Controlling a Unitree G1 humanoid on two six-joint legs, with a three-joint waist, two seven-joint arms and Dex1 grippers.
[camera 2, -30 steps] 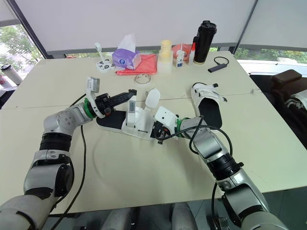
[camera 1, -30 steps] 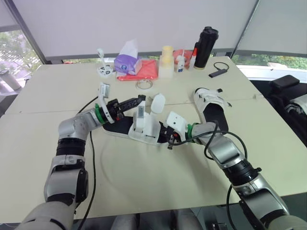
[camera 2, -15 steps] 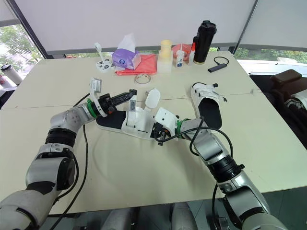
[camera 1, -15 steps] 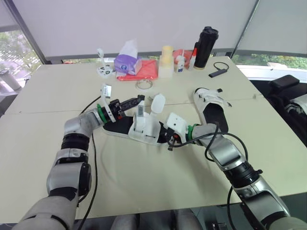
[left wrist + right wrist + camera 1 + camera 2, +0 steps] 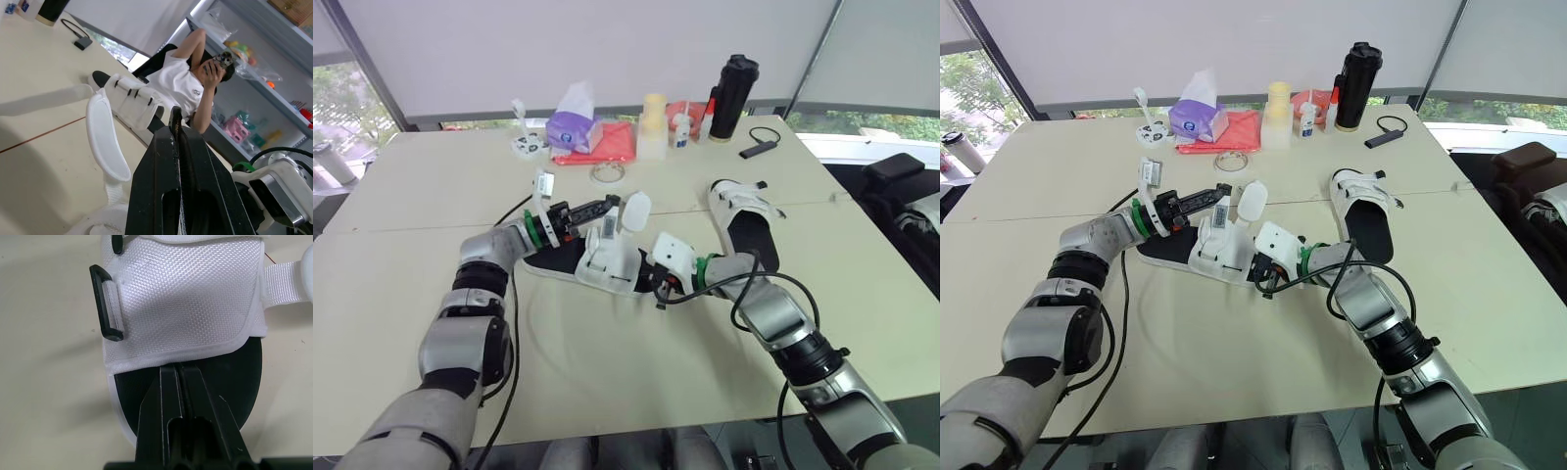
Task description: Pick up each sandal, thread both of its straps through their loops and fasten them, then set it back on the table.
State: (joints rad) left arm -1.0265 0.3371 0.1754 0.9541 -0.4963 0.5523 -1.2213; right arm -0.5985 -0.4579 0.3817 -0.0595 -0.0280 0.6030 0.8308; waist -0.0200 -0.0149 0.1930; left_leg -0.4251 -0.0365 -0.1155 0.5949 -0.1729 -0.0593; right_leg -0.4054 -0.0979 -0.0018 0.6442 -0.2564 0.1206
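The sandal you are working on (image 5: 607, 262) lies flat on the table (image 5: 607, 372), near its middle, toe end toward your right arm. Its black footbed (image 5: 234, 377) is exposed below the white mesh upper (image 5: 186, 298), and 1 black loop (image 5: 108, 303) stands at the upper's side edge with no strap through it. 2 straps rise from the sandal: 1 with a grey tag (image 5: 606, 228), upright, and 1 with a white oval end (image 5: 634, 211), tilted away from you.

Your left gripper (image 5: 610, 203) hangs just above the tagged strap, fingers pressed together. You cannot tell from these views whether they pinch the strap's top edge. In the left wrist view the oval end stands beside the fingers, apart from them.

Your right gripper (image 5: 648, 276) is at the sandal's toe end, its 2 fingers closed against each other. Their tips meet the lower edge of the white upper, over the footbed. Whether they grip that edge cannot be told.

The 2nd sandal (image 5: 744, 220) lies on the table to the right, well apart from both grippers.

Along the far edge of the table stand a purple tissue box (image 5: 573, 129), a red cloth (image 5: 615, 143), a pale yellow container (image 5: 653, 125) and a black bottle (image 5: 732, 96).

In the left wrist view, a person in a white shirt (image 5: 178, 90) sits beyond the table, holding up a phone (image 5: 224, 59).
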